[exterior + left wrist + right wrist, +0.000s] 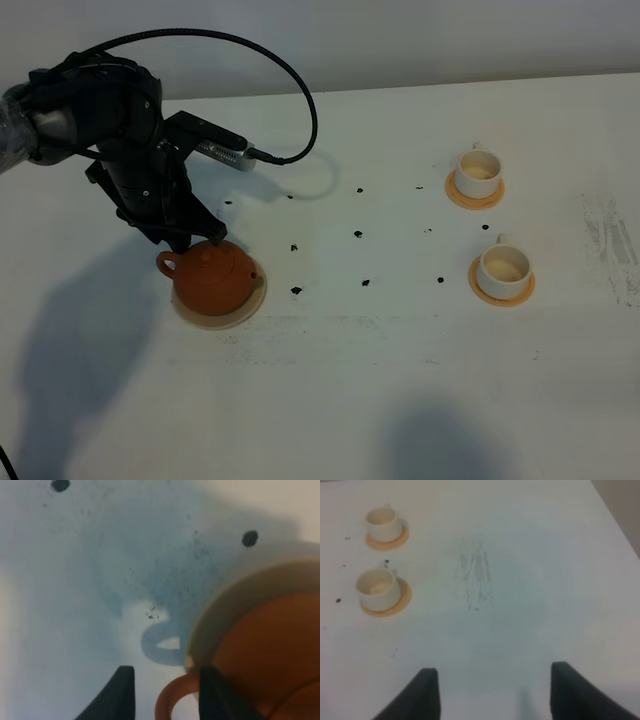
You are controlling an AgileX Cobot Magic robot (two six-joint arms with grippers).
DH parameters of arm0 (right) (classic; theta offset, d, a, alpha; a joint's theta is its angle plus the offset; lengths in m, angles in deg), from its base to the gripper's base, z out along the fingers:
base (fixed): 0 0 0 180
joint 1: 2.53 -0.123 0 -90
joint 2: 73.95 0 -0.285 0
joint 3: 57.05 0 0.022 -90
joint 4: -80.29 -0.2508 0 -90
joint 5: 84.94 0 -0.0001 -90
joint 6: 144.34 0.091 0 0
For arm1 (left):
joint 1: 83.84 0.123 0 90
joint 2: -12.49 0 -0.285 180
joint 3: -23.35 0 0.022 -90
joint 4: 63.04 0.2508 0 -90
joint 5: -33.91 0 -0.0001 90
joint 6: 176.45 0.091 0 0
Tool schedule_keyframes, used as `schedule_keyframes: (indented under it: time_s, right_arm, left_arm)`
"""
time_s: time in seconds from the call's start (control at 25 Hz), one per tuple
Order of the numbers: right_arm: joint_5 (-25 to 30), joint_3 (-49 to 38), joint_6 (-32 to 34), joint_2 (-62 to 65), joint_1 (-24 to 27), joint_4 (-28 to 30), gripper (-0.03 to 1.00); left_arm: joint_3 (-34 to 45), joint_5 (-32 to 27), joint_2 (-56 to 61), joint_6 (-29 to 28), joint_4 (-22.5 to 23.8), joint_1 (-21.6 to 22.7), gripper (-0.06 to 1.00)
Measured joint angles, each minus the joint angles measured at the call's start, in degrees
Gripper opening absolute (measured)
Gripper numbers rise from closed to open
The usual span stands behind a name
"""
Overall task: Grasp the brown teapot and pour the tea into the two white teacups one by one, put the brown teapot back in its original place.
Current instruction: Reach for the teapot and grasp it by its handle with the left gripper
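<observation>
The brown teapot (213, 278) sits upright on the cream disc, its original place (243, 310), at the left of the table. My left gripper (186, 244) hangs over the pot's loop handle (167, 700). Its two dark fingers (122, 692) stand either side of the handle, and a gap shows between one finger and the loop, so it is open. The two white teacups (479, 170) (504, 267) stand on orange-tan coasters at the right, also in the right wrist view (382, 522) (378, 587). My right gripper (495, 695) is open over bare table, away from the cups.
Small dark specks (358, 234) are scattered over the middle of the white table (380, 380). A black cable (300, 90) loops from the left arm over the table's far side. A scuffed grey patch (612, 240) marks the surface near the right edge.
</observation>
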Motion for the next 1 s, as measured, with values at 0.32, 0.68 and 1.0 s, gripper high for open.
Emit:
schedule_keyframes:
  time_s: [0.32,0.68,1.0]
  right_arm:
    - [0.0,0.0,0.0,0.0,0.0,0.0,0.47]
    - [0.0,0.0,0.0,0.0,0.0,0.0,0.47]
    - [0.0,0.0,0.0,0.0,0.0,0.0,0.47]
  left_arm:
    - [0.0,-3.0,0.0,-1.7,0.4,0.4,0.30]
    - [0.0,-5.6,0.0,-3.1,0.4,0.4,0.30]
    - [0.0,-7.6,0.0,-3.7,0.4,0.4,0.30]
